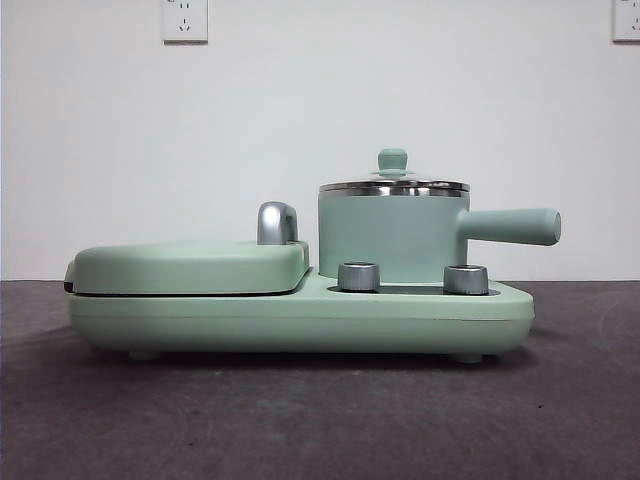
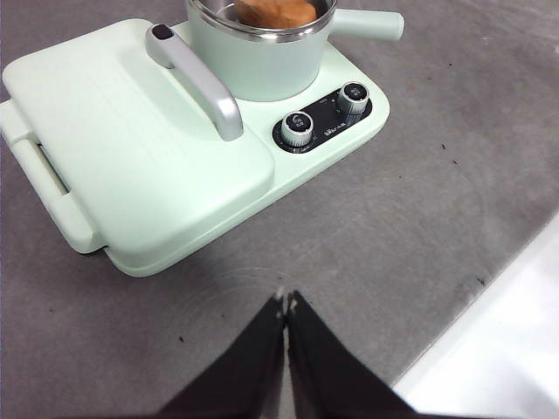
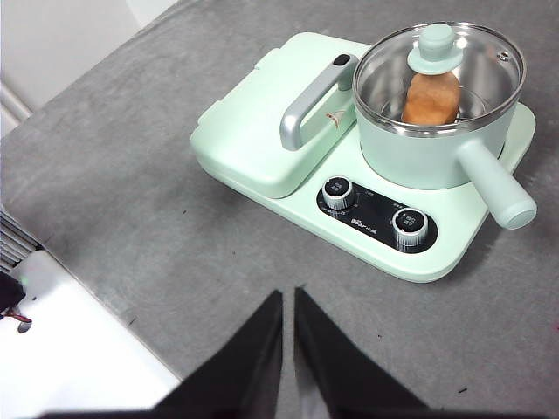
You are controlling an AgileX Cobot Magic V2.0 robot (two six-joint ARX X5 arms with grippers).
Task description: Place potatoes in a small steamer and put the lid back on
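Note:
The mint green small steamer stands on the right of the mint green appliance base, its side handle pointing right. The glass lid with its green knob sits on the steamer's rim; it also shows in the right wrist view. The orange-brown potato lies inside the steamer under the lid, and shows in the left wrist view. My left gripper and right gripper are shut and empty, both held back above the grey table, away from the appliance.
The flat mint green griddle with a chrome handle takes the left of the base. Two silver knobs stand at the front. A white edge lies beside the table.

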